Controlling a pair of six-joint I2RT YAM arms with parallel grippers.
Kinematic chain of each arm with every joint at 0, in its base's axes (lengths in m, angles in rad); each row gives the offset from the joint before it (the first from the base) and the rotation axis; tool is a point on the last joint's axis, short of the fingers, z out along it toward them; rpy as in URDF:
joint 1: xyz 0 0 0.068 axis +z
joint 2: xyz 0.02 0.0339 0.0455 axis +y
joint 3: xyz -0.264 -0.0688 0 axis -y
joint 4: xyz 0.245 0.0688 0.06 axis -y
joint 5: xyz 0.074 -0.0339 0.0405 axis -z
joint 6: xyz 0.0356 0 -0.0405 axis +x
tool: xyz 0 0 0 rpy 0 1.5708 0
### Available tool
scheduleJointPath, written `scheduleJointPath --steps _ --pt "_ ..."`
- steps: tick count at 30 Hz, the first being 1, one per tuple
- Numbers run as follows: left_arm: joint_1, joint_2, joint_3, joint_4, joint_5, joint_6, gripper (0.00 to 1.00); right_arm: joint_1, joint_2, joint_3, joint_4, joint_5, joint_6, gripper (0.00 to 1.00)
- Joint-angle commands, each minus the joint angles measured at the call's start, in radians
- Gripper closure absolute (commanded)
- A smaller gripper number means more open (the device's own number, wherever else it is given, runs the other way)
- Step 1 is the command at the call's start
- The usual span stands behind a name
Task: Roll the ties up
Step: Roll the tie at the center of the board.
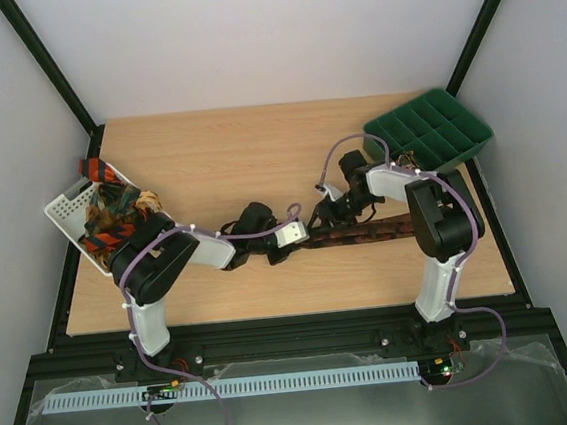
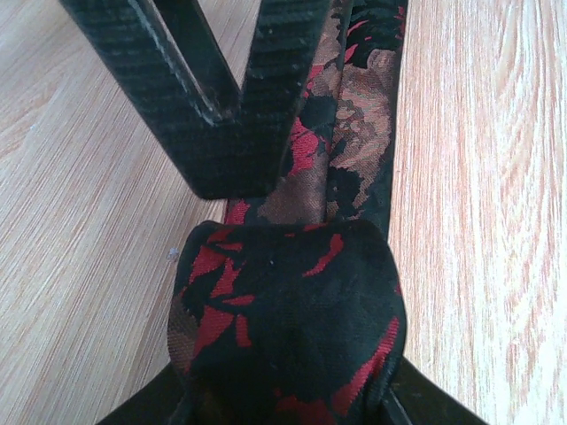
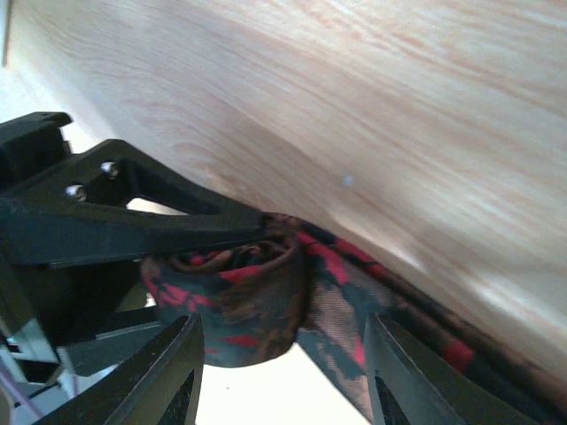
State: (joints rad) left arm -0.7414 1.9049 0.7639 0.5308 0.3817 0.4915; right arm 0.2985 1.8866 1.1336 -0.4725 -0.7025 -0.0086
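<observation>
A dark brown tie with red specks (image 1: 366, 233) lies flat across the middle of the table, its left end wound into a small roll (image 2: 283, 310). My left gripper (image 2: 288, 400) is shut on that roll, a jaw against each side, and appears in the top view (image 1: 301, 233) at the tie's left end. My right gripper (image 3: 283, 376) stands open around the roll (image 3: 248, 301), and its fingers (image 3: 177, 372) are apart from the cloth. It hovers just above the unrolled strip (image 2: 363, 133). In the top view the right gripper (image 1: 321, 212) sits right beside the left one.
A white slotted basket (image 1: 67, 205) at the left table edge holds several more ties (image 1: 113, 217). A green compartment tray (image 1: 426, 130) rests at the back right corner. Both arms meet over the table's middle.
</observation>
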Motion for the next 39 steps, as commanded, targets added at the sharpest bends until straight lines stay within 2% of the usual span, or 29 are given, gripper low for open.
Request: scheduleJointPath --steps 1,6,8,12,14,16,19,23,30,35,39 --pt "-0.004 0.028 -0.014 -0.247 -0.069 0.028 0.70 0.022 -0.025 -0.031 0.021 -0.113 0.133 0.48" --pt "-0.006 0.030 -0.005 -0.259 -0.072 0.023 0.70 0.052 0.016 -0.045 0.064 -0.122 0.152 0.52" --pt "-0.007 0.034 -0.002 -0.259 -0.071 0.019 0.69 0.058 0.028 -0.062 0.073 -0.104 0.138 0.58" --pt "-0.008 0.036 0.000 -0.259 -0.064 0.016 0.67 0.058 0.054 -0.077 0.083 -0.029 0.096 0.90" --pt "-0.006 0.033 0.001 -0.259 -0.052 0.011 0.64 0.052 0.065 -0.084 0.088 -0.003 0.080 0.98" --pt "0.005 0.031 0.010 -0.261 -0.019 -0.018 0.55 0.046 0.081 -0.087 0.088 0.022 0.059 0.99" --pt "0.020 0.005 0.015 -0.238 0.067 -0.032 0.35 0.036 0.115 -0.087 0.074 0.039 0.029 0.99" --pt "0.020 -0.053 -0.035 -0.136 0.136 -0.058 0.23 0.025 0.130 -0.109 0.085 0.085 -0.001 0.99" --pt "0.022 -0.063 -0.089 0.022 0.154 -0.147 0.18 -0.001 0.161 -0.103 0.072 0.147 -0.030 0.99" --pt "0.020 0.031 -0.048 0.139 0.152 -0.265 0.18 0.000 0.172 -0.100 0.089 0.148 -0.027 0.99" --pt "0.008 0.081 -0.025 0.195 0.157 -0.249 0.21 0.001 0.189 -0.095 0.111 0.111 -0.014 0.99"
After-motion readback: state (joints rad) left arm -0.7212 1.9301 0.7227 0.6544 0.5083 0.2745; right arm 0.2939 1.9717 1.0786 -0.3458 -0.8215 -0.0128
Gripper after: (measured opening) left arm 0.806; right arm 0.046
